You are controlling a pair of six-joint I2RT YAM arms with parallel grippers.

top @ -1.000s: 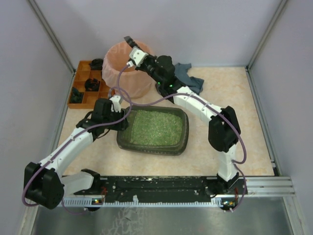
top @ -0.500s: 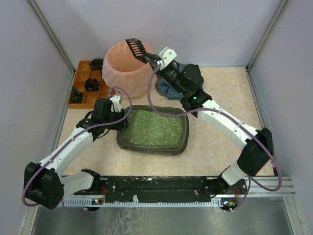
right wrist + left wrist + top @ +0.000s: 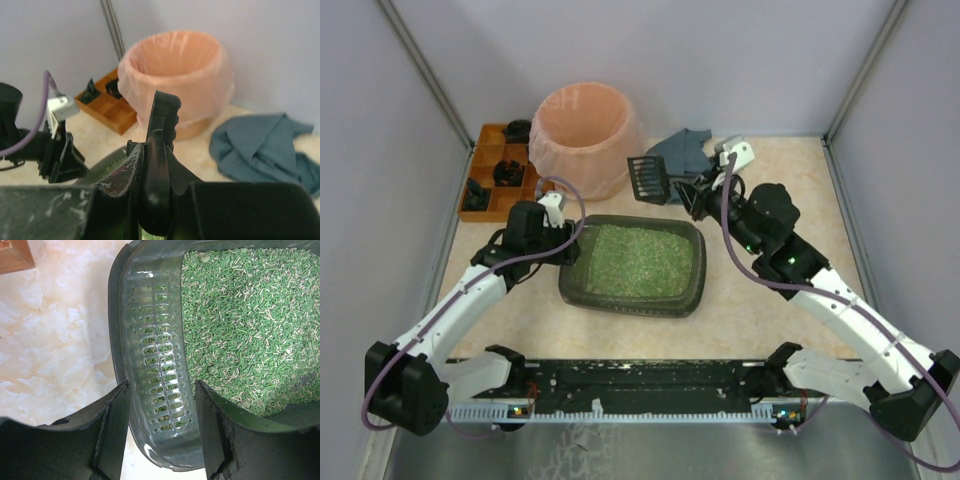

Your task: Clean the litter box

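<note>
The litter box (image 3: 701, 262) is a dark olive-grey tray filled with green litter (image 3: 640, 258), lying mid-table. My left gripper (image 3: 565, 250) sits at its left end. In the left wrist view its jaws (image 3: 161, 437) stand apart astride the box's slotted end rim (image 3: 157, 365); I cannot tell whether they touch it. My right gripper (image 3: 705, 190) hovers behind the box's far right corner, shut on the handle of a black slotted scoop (image 3: 646, 177). The right wrist view shows that scoop (image 3: 161, 125) edge-on, clamped between the gripper's (image 3: 157, 190) fingers.
A round pink-lined bin (image 3: 585, 135) stands at the back left, seen also in the right wrist view as the bin (image 3: 175, 70). An orange compartmented tray (image 3: 500, 172) lies left of it. A crumpled blue cloth (image 3: 685, 150) lies at the back, behind the scoop.
My right arm has swung the scoop from over the bin's rim rightward and toward the front, to beside the blue cloth. The left gripper has stayed at the box's end, its jaws widening slightly.
</note>
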